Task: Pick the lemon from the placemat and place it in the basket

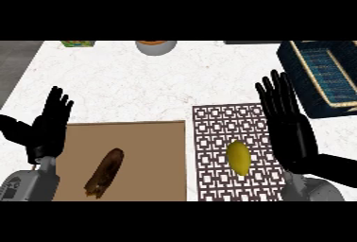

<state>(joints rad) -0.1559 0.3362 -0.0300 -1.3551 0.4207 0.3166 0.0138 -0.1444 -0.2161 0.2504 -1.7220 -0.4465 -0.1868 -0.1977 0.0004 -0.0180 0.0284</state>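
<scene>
A yellow lemon (238, 157) lies on a patterned brown-and-white placemat (219, 127) at the lower middle right. My right hand (289, 125) stands open just right of the lemon, fingers straight and pointing away, over the placemat's right edge. A dark blue woven basket (319, 97) with a tan rim sits at the upper right, beyond the right hand. My left hand (47, 125) rests open at the far left, fingers up, holding nothing.
A brown cutting board (153, 142) lies left of the placemat with a dark brown elongated food item (105, 172) on it. At the counter's far edge stand a grey bowl (156, 46) and a green-yellow object (77, 43).
</scene>
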